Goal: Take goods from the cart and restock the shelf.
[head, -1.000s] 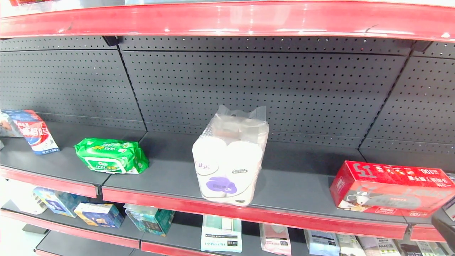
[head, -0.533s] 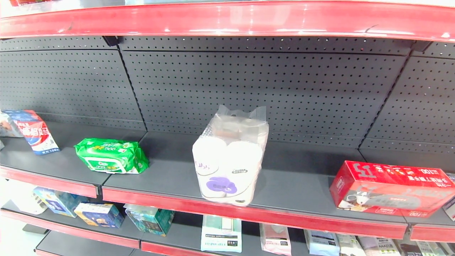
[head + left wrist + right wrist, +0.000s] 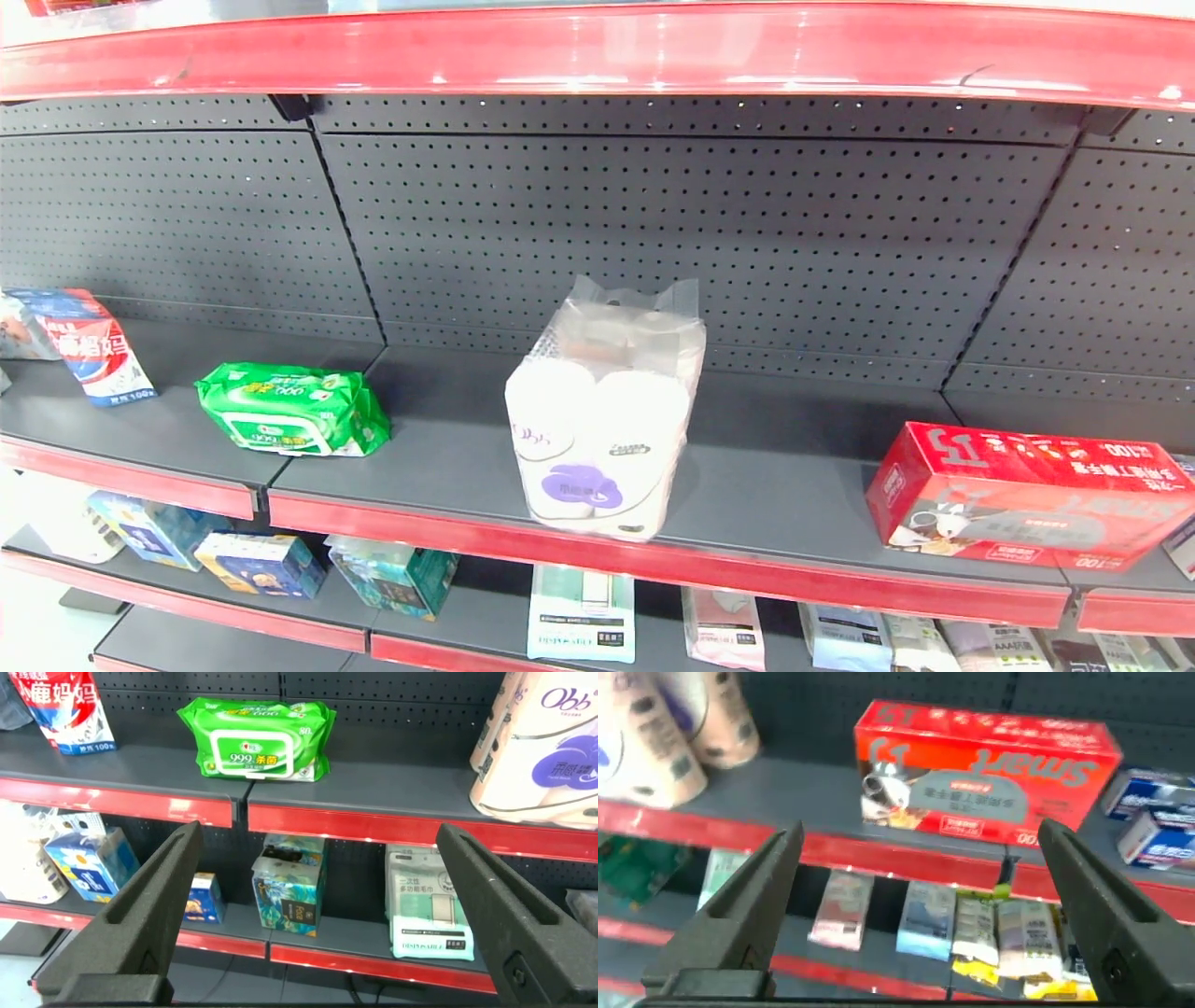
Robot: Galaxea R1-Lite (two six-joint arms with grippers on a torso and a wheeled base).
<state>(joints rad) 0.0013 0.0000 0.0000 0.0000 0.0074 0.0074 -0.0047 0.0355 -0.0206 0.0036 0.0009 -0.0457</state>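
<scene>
The toilet-roll pack (image 3: 602, 420) stood upright near the front edge of the shelf (image 3: 794, 467), between the green wipes pack (image 3: 289, 408) and the red box (image 3: 1018, 495) (both well apart from it). The left tool (image 3: 318, 835) and the right tool (image 3: 923, 831) were spread wide before the shelf, grasping nothing.

Inside a shop aisle: red-edged metal shelves (image 3: 794, 485) backed by perforated panels (image 3: 700, 233), stocked with packaged toilet rolls (image 3: 602, 420), green wipes (image 3: 294, 409), a red box (image 3: 1027, 495), more goods (image 3: 579, 611) below.
</scene>
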